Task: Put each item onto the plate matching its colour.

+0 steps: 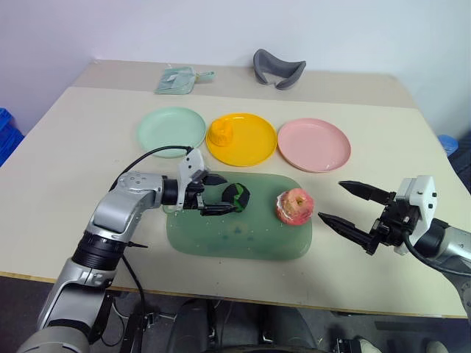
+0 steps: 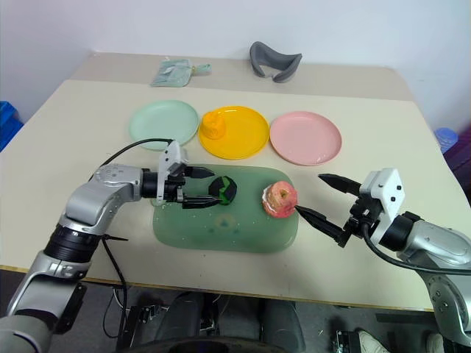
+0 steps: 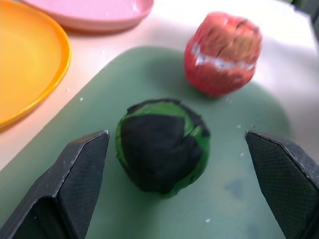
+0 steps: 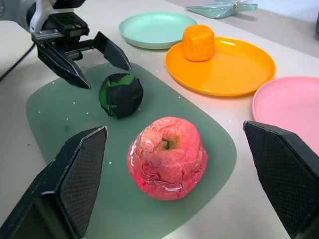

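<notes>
Straddling the green-and-black ball point(image 1: 237, 196), the left gripper point(image 1: 218, 195) has its two fingers spread wide on either side without touching it, lined up, I judge, for a pinch. The ball sits on the translucent green mat point(image 1: 221, 239), as does the pink-red apple point(image 1: 294, 206) nearby. The right gripper point(image 1: 346, 204) waits open just beside the apple, gripping nothing. Beyond lie the mint plate point(image 1: 154, 131), bare; the yellow plate point(image 1: 254, 143), bearing the orange lump point(image 1: 219, 133); and the pink plate point(image 1: 315, 145), bare.

2 head eyes overlooking table point(image 1: 66, 147), 2 wrist views close, sharing mat point(image 4: 50, 114)
</notes>
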`<state>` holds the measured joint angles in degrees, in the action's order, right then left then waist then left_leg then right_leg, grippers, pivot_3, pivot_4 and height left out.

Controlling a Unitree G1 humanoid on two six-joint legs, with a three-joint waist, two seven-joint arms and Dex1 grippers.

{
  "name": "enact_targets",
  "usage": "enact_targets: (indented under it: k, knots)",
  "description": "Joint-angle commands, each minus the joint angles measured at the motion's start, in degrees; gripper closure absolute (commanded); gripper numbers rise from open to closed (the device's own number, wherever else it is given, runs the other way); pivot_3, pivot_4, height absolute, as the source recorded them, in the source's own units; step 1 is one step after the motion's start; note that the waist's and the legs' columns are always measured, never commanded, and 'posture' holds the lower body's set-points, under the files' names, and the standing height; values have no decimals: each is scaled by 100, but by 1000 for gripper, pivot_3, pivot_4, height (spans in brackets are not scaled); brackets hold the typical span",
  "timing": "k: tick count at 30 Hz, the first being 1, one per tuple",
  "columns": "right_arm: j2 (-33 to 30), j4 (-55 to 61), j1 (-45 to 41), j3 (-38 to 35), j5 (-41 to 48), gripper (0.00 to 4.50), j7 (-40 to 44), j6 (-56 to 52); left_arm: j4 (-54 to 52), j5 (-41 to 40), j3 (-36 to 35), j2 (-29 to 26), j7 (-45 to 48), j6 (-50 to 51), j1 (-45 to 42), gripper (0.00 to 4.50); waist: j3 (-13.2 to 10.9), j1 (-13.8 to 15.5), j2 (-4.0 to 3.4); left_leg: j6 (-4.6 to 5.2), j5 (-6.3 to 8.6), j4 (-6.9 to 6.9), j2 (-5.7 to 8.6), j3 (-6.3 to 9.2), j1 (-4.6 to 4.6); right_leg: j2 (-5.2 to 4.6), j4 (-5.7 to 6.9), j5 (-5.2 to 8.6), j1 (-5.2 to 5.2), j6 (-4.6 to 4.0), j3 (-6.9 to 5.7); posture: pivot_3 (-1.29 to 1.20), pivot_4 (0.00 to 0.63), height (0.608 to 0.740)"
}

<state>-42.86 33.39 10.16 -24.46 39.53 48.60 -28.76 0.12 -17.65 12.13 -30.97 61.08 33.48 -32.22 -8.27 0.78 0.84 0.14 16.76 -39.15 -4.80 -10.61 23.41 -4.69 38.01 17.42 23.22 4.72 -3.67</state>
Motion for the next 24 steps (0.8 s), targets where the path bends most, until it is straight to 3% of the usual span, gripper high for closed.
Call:
enact_targets:
  k: [1, 2, 5, 9, 16, 24]
  knots:
    - [-7, 97, -13, -45, -30, 0, -27, 150, 176, 307, 207, 181, -171, -284, -281, 44, 0, -3, 0, 0, 0, 0, 0, 0, 0, 0, 0, 0, 0, 0, 0, 0, 150, 740]
    - [-3, 96, -4, -41, -41, 0, -33, 167, 243, 368, 267, 236, -182, -314, -333, 44, 0, 0, 0, 0, 0, 0, 0, 0, 0, 0, 0, 0, 1, 0, 0, 0, 150, 740]
    - [12, 96, 32, -48, -71, 0, -43, 215, 355, 458, 353, 350, -215, -315, -415, 922, 0, -4, 0, 0, 0, 0, 0, -1, 0, 0, 0, 0, 0, 0, 0, 0, 150, 740]
    - [29, 116, 104, -80, -84, 0, -56, 270, 231, 284, 190, 425, -217, -152, -350, 2821, 0, -8, 0, 0, 0, 0, -1, 0, -1, 1, 2, 0, 2, 0, 0, 0, 150, 740]
    - [37, 96, 149, -86, -126, 0, -74, 350, 317, -67, -781, 691, -1201, 340, -137, 2821, 0, -8, 0, 0, 0, 0, -2, 2, 0, 0, 2, 0, 1, 0, 0, 0, 150, 740]
    - [-10, -118, -95, 108, -164, 0, -9, 441, 723, 109, -1995, 1545, -3468, -84, -616, 2821, -3, 9, 8, 0, 0, -2, 0, 3, 0, -2, 0, -1, -3, 1, -1, 0, 150, 740]
